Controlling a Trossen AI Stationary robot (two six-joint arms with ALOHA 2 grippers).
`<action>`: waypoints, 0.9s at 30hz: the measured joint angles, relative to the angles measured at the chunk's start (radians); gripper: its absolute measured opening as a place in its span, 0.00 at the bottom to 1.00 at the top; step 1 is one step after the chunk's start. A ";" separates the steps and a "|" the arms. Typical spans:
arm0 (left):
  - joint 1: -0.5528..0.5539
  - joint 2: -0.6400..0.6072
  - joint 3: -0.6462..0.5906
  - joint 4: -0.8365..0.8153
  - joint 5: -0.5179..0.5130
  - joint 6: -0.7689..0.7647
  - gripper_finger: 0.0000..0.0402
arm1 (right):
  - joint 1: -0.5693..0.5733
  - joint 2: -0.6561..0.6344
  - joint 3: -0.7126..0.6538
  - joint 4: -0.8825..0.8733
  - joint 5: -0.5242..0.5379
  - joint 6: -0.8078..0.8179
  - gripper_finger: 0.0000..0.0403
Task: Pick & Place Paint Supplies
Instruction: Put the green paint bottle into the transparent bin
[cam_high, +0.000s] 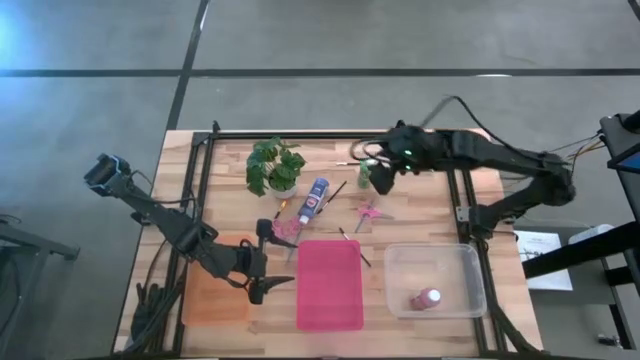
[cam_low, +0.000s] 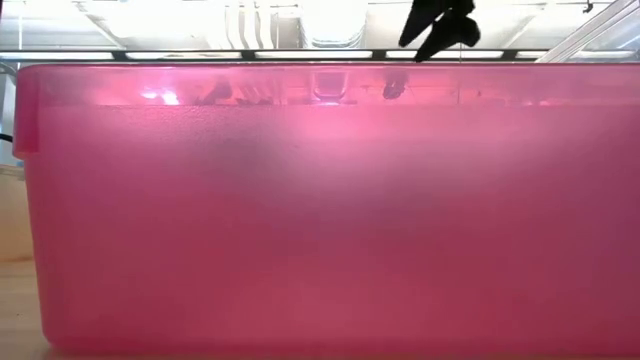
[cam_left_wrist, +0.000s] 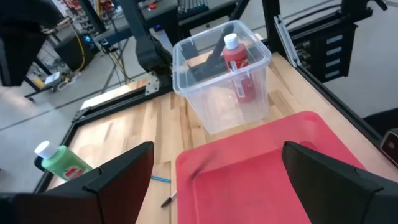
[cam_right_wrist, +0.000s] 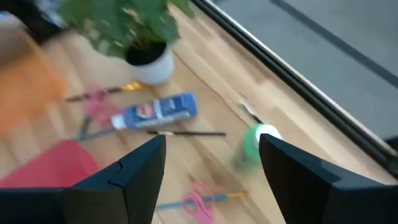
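My right gripper (cam_high: 378, 170) hovers open over the table's far middle; in its wrist view (cam_right_wrist: 211, 168) the green paint bottle (cam_right_wrist: 254, 147) stands just past the fingers, untouched. The same bottle (cam_high: 363, 177) shows from above. A blue-and-white bottle (cam_high: 315, 198) lies on its side, and thin brushes (cam_high: 335, 192) lie around it. Two pink scissors (cam_high: 368, 212) (cam_high: 285, 230) lie flat on the wood. The pink-red bottle (cam_high: 425, 299) stands inside the clear bin (cam_high: 470, 262). My left gripper (cam_high: 275, 262) waits open at the pink tray's left edge (cam_left_wrist: 217, 180).
A potted plant (cam_high: 275, 165) stands at the far middle, left of the blue-and-white bottle. The pink tray (cam_high: 330, 300) sits at the near middle and its wall (cam_low: 320, 220) fills the low view. An orange tray (cam_high: 215, 295) lies under the left arm. Black rails frame the table.
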 joint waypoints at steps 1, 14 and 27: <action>0.000 0.000 0.000 0.000 0.003 0.000 0.90 | -0.005 0.040 0.043 -0.040 -0.001 -0.007 0.63; 0.000 0.000 0.000 -0.009 0.015 -0.060 0.90 | -0.169 0.522 0.645 -0.581 -0.030 0.073 0.63; 0.000 0.000 0.000 -0.019 0.017 -0.078 0.90 | -0.288 0.662 0.725 -0.606 -0.110 0.093 0.63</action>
